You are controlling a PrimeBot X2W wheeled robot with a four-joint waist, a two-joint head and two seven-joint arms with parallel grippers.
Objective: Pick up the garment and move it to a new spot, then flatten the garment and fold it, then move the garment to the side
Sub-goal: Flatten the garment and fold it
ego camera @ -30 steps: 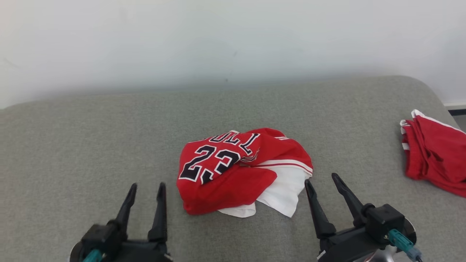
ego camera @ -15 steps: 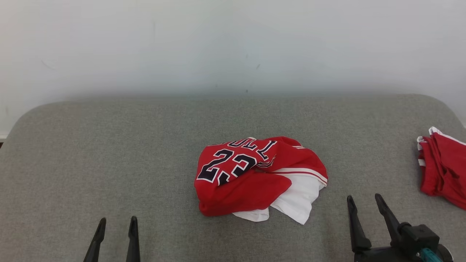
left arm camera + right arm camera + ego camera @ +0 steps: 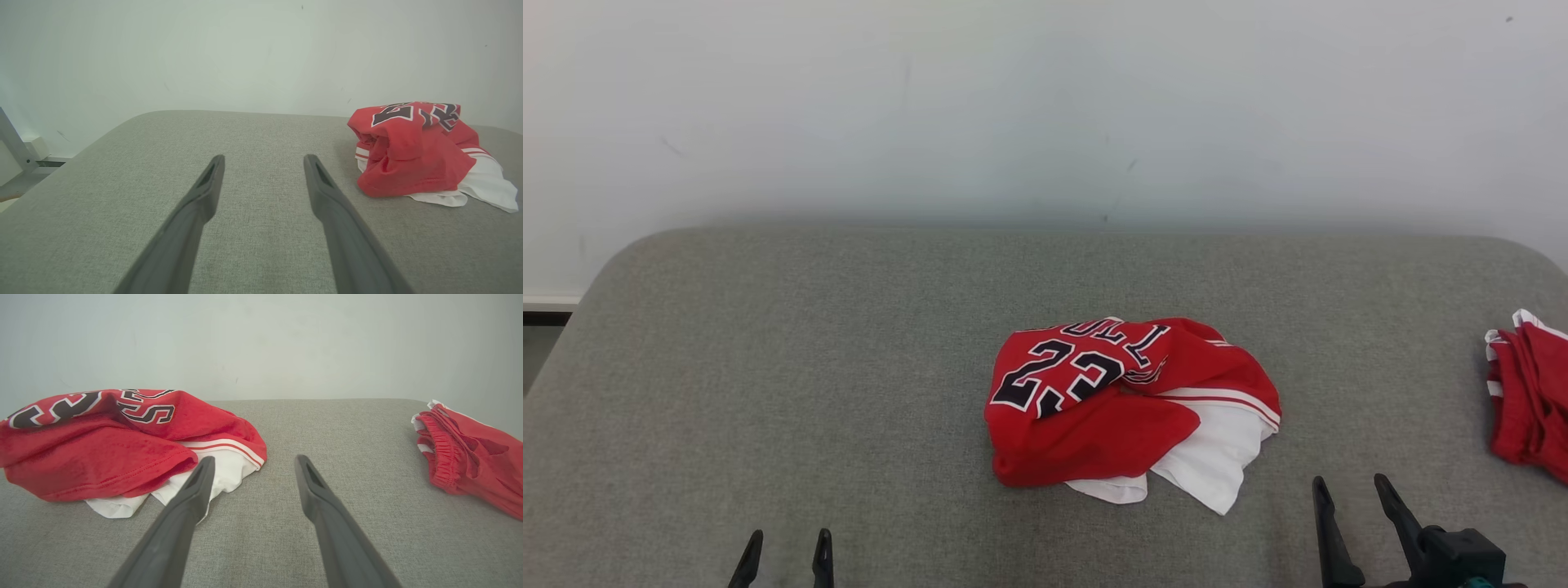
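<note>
On the cushion (image 3: 768, 367), the crumpled garment (image 3: 1094, 425) half hides its lettering (image 3: 1109, 333).

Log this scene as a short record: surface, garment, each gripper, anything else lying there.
surface: grey cushion
garment: red and white jersey, crumpled in a heap near the middle
left gripper: open, empty, apart from the jersey
right gripper: open, empty, nearer the jersey's white edge, not touching
other: second red garment, bunched at the robot's far right

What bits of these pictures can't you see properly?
- The jersey, head view: crumpled folds hide part of its lettering.
- The red shorts, head view: cut off by the right edge.
- The left gripper, head view: the bottom edge hides all but its fingertips.
</note>
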